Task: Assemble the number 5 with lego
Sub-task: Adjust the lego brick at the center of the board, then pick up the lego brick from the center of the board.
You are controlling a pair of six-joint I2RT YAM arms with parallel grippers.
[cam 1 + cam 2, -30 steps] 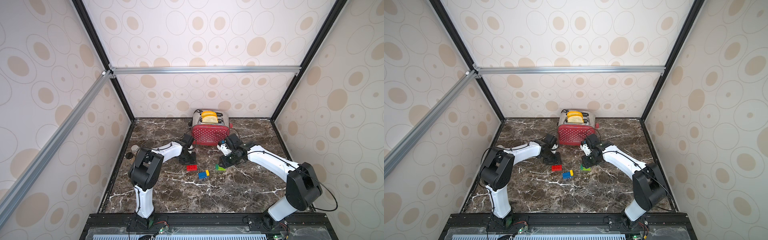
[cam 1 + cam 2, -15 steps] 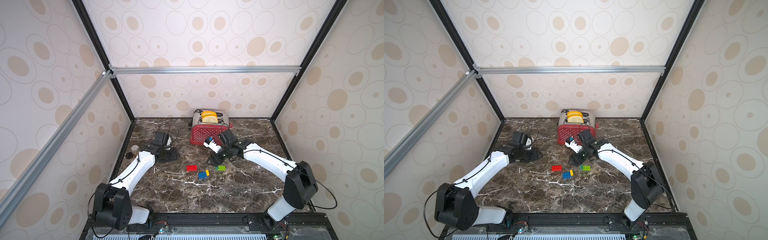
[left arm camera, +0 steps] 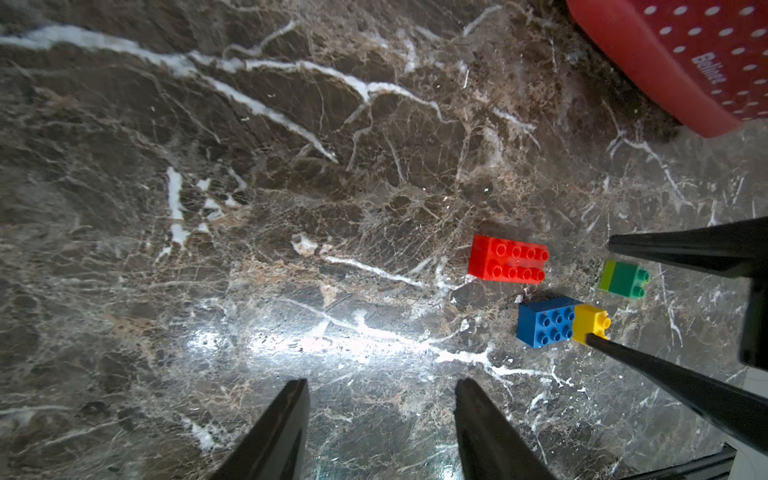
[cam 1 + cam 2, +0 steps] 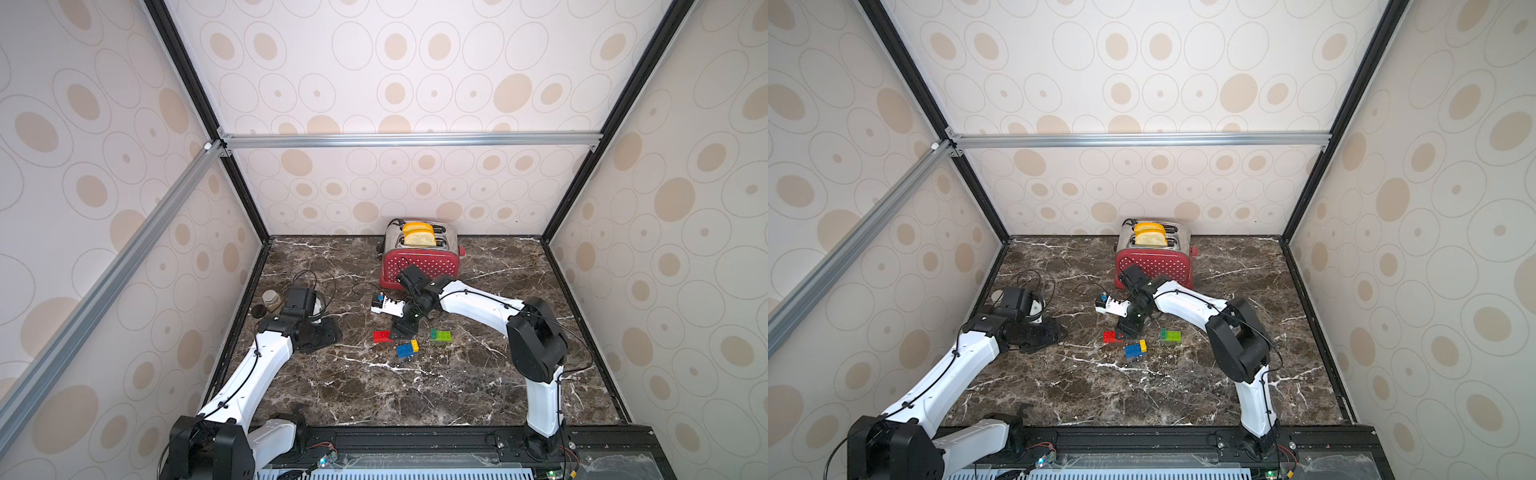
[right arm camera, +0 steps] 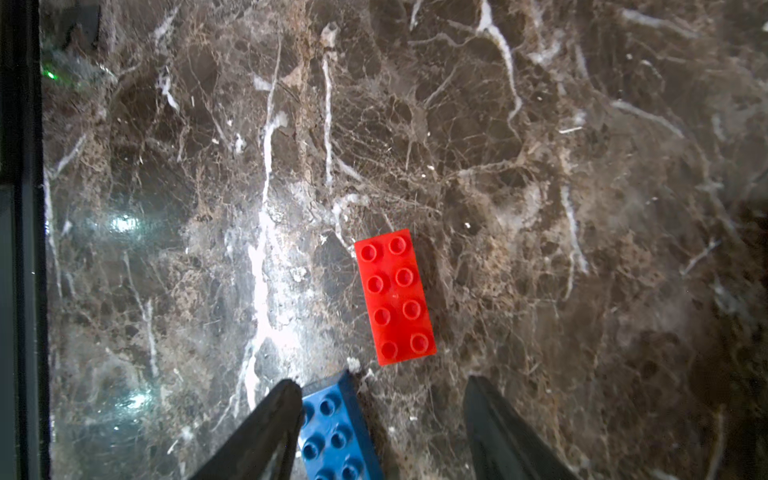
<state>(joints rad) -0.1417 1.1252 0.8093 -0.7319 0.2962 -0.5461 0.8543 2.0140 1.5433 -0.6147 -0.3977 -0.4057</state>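
Note:
The lego lies in three separate pieces on the marble; no stacked number 5 is in view. A red brick lies alone. A blue brick has a yellow brick joined to its end. A lime-green brick carries a dark-green brick. My right gripper hangs open between the red and blue bricks, holding nothing. My left gripper is open and empty, well to the left.
A red polka-dot toaster with toast stands at the back. A small white device with a cable is mounted on my right gripper. A jar and a dark lid sit by the left wall.
My left arm has drawn back to the left, away from the red brick. My right gripper has let go of the lime-green piece, opened wider, and moved left to above the red and blue bricks.

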